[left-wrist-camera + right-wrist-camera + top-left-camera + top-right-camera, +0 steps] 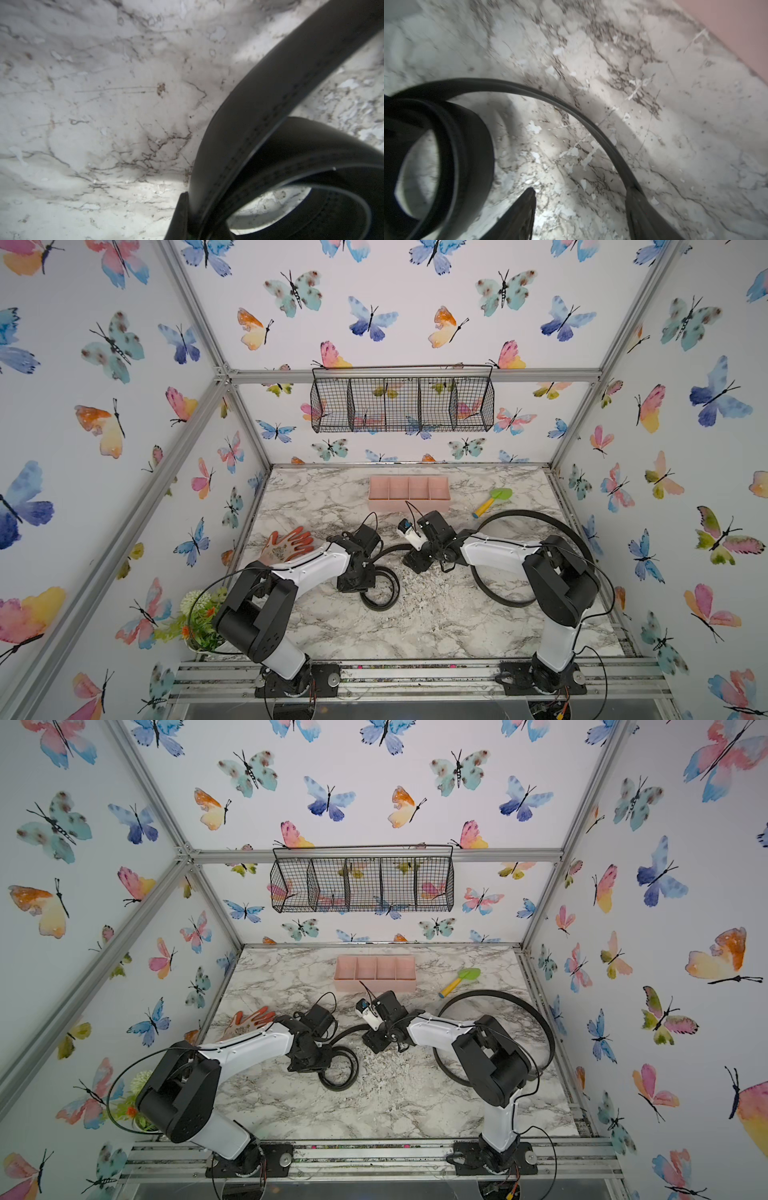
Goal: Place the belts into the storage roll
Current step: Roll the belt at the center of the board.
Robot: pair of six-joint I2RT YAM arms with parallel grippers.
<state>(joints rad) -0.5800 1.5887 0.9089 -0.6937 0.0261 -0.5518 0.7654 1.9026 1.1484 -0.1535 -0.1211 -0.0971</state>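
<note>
Butterfly-papered walls enclose a marble tabletop [415, 635]. The left gripper [362, 585] is clamped tight on the coiled belt [249, 124], whose free strap runs toward two o'clock to the right gripper [581, 189]. That gripper's jaws stand apart, with the strap lying against one finger [639, 207]. The second belt [519, 512] loops wide at three o'clock. The pink storage tray [409, 504] sits at twelve o'clock, apart from both belts.

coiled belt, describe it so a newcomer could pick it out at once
On the marble table, look near the middle, by the left pincer. The coiled belt is a black strap wound into a small tight coil; the other belt sprawls in one wide loop.
</note>
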